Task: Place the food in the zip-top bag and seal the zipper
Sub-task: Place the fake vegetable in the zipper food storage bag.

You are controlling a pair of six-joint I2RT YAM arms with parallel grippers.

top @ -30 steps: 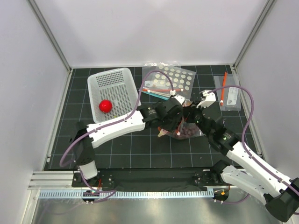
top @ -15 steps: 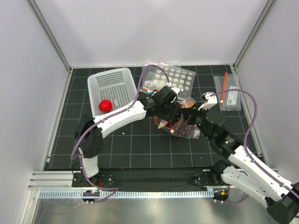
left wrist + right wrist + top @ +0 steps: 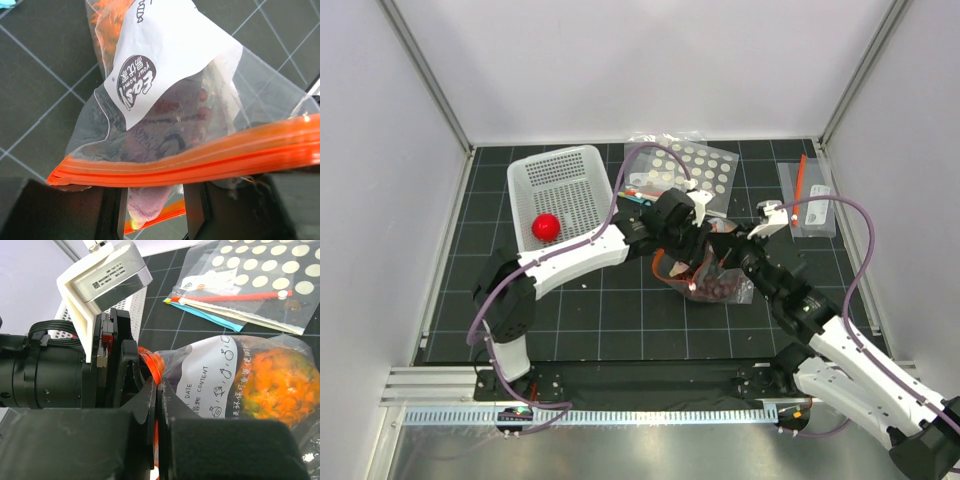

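The zip-top bag (image 3: 715, 272) lies mid-table, clear with a white label (image 3: 165, 55). Inside it are the orange pineapple (image 3: 280, 385) and the dark purple grape bunch (image 3: 717, 291). My left gripper (image 3: 682, 242) is at the bag's mouth, its jaws part-way apart around a pale pink soft thing with a yellow tip. The orange zipper (image 3: 200, 162) runs across in front of those fingers. My right gripper (image 3: 157, 386) is shut on the zipper (image 3: 150, 365) at the bag's edge, right beside the left gripper. The red apple (image 3: 546, 226) sits in the white basket.
The white basket (image 3: 570, 175) stands at the back left. A larger clear bag with white dots (image 3: 692, 170) lies behind the grippers on some flat packets. A small labelled bag (image 3: 810, 205) lies at the back right. White walls enclose the mat.
The left gripper has shifted slightly toward the back, the bag moving with it. The right gripper has barely moved, still clamped on the zipper.
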